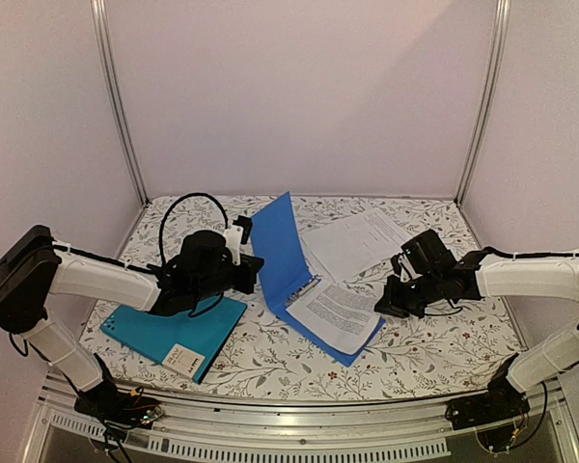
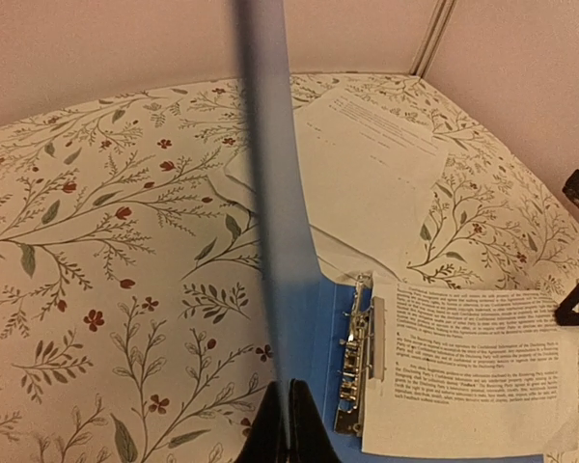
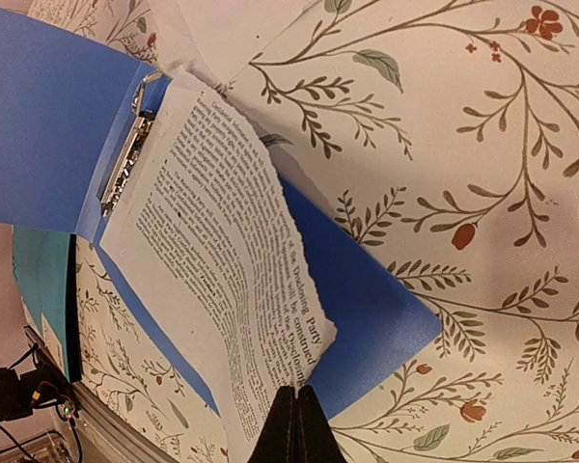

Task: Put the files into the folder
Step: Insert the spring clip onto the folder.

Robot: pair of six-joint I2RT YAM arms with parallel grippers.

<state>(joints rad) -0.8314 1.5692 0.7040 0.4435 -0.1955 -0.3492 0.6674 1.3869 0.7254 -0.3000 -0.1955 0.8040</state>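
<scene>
The left gripper was clamped on the edge of the blue folder's cover, holding that flap up on end, nearly vertical above the table. In the left wrist view the cover ran as a blurred blue band straight up from the closed fingers.

The right gripper had its fingers pressed together, tips at the curled right corner of a printed sheet. Whether any paper was nipped between them could not be told.

That sheet lay on the open inner face of the blue folder, its top edge beside the metal clip at the spine, and its right corner was lifted off the blue board.

A second printed sheet lay flat on the floral tablecloth just behind the blue folder, with another white edge showing under it.

The teal folder lay closed on the cloth well to the left, partly beneath the left arm, a white label at its near corner. No paper was on it.
</scene>
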